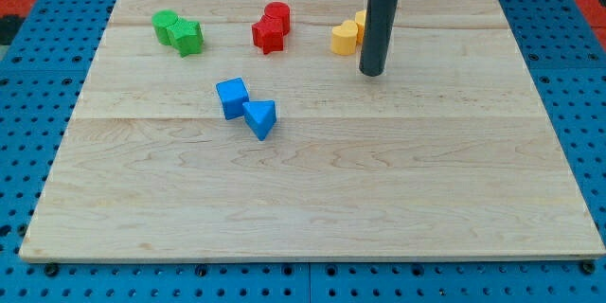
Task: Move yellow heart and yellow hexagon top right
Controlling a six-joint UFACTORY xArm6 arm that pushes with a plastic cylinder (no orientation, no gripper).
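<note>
The yellow heart [345,37] lies near the view's top, right of centre. A second yellow block, the yellow hexagon [361,21], sits just behind it to the right and is mostly hidden by my rod. My tip [371,72] rests on the board just right of and slightly below the yellow heart, close to it; contact cannot be made out.
Two red blocks [272,27] sit together near the top centre. Two green blocks [178,31] sit together at the top left. A blue cube [232,98] and a blue triangle [261,117] touch left of centre. The wooden board [379,199] ends at blue pegboard.
</note>
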